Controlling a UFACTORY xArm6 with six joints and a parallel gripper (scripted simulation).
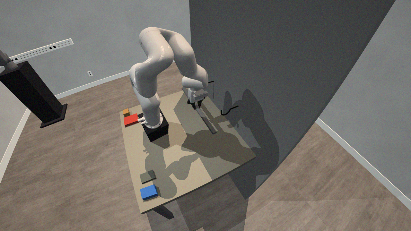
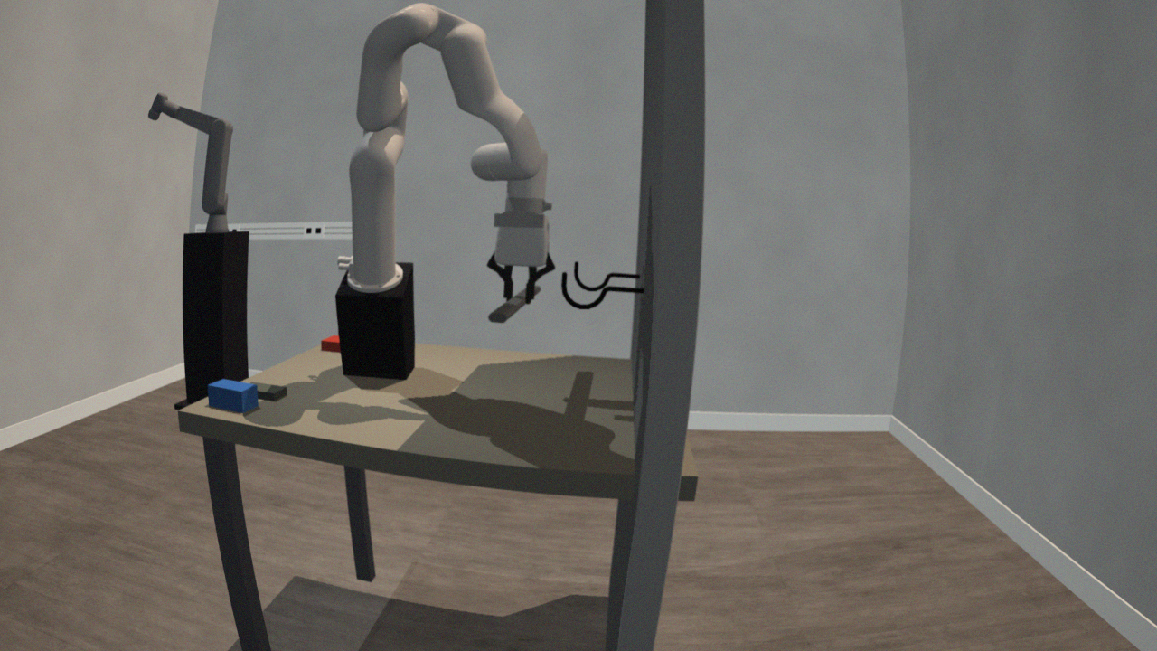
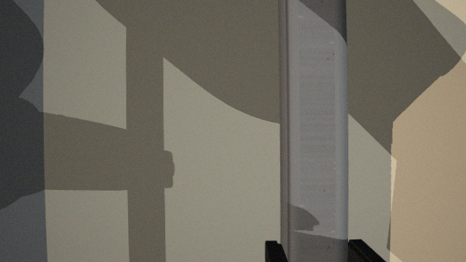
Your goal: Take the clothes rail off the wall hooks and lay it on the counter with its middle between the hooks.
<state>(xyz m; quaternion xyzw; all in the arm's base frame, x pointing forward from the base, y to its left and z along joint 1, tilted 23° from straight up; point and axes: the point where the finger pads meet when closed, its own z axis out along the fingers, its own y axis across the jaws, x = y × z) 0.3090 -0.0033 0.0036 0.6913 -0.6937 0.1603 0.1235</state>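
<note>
Rail [image 1: 207,122] hangs mid-frame in the end effector [image 1: 196,105], clamped, clear of both hooks [image 1: 229,110]; lowering step, I'd say: next, set it flat on the table [image 1: 183,169].

rail [image 3: 314,120]: matt grey metal (faintly speckled) | counter [image 1: 201,169]: matt beige | hooks [image 2: 584,288]: black wire

Soft, dim light; hard arm shadows; edges bow.
</note>
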